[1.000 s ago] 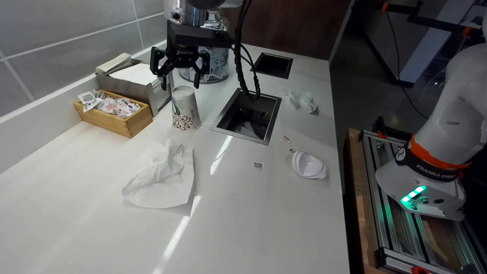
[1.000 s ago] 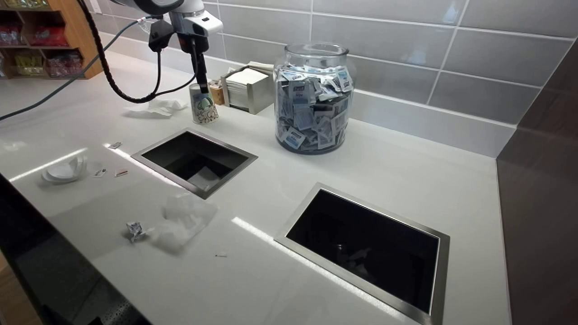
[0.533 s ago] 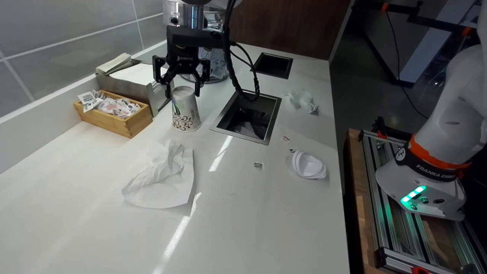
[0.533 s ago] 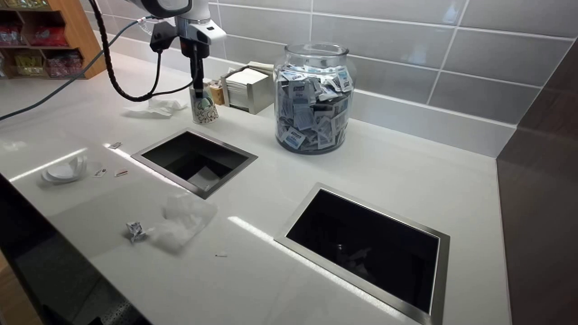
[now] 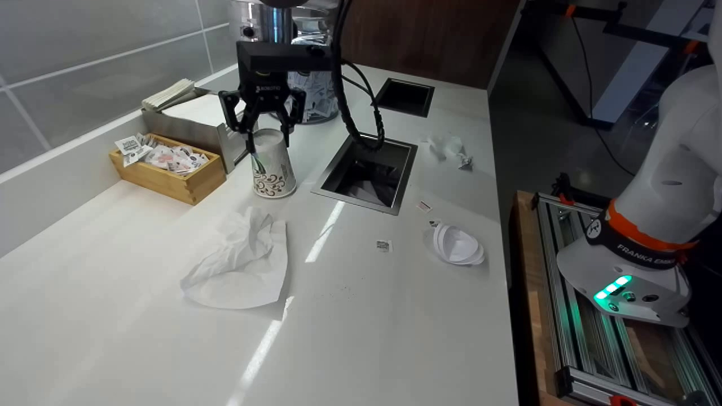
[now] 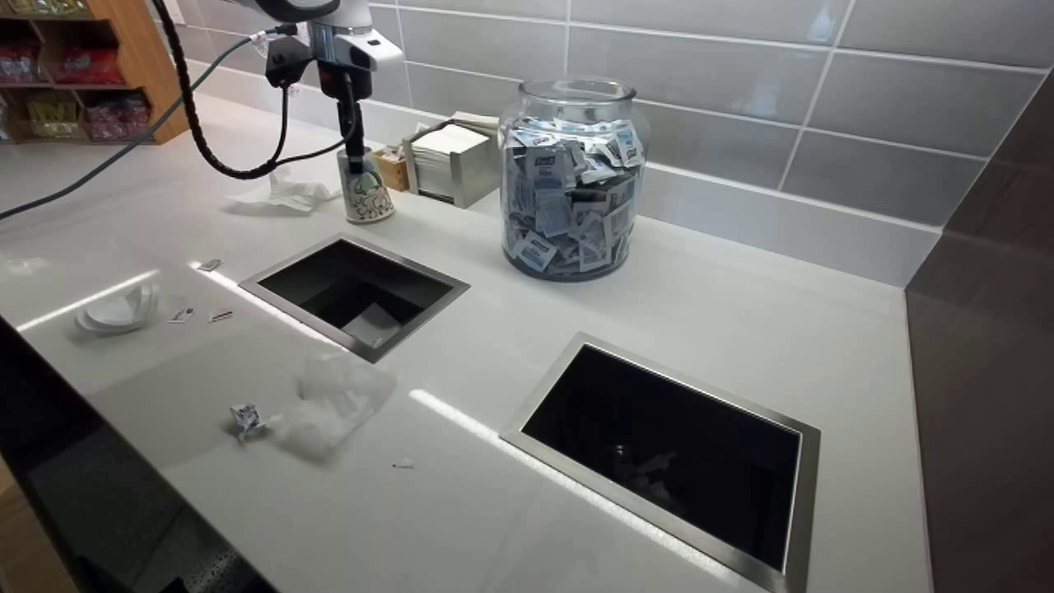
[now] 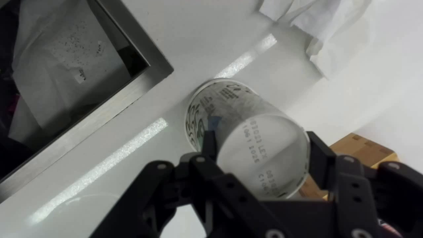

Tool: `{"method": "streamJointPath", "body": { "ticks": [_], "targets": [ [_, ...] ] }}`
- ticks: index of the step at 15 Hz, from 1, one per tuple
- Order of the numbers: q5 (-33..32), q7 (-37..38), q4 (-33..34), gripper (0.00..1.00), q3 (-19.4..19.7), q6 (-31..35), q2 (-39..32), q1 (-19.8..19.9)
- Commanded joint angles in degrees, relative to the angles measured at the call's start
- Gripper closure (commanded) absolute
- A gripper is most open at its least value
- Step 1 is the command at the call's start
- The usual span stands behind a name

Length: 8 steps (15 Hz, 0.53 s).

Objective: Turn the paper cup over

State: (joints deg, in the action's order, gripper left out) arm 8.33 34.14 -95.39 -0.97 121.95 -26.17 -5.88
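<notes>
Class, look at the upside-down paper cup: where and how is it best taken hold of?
Probably best from above, gripping the paper cup by its side wall just below the upturned base. It tapers upward, wide rim down on the counter, so the narrow end should suit the gripper, one finger on each side.

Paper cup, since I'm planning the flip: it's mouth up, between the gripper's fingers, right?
Not mouth up: the paper cup is mouth down, its base facing the camera in the wrist view. It is between the fingers of the gripper.
</notes>
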Motion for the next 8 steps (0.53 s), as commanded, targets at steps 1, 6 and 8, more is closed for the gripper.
{"method": "streamJointPath", "body": {
  "ticks": [1,6,8],
  "targets": [
    [-10.58,5.54,-7.02,0.59,2.4,5.18,5.2,-6.43],
    [-29.43,19.19,-15.79,0.59,4.67,16.31,9.26,-12.38],
    [-38.79,27.3,-18.52,0.59,6.35,19.86,10.13,-14.04]
  ]
}}
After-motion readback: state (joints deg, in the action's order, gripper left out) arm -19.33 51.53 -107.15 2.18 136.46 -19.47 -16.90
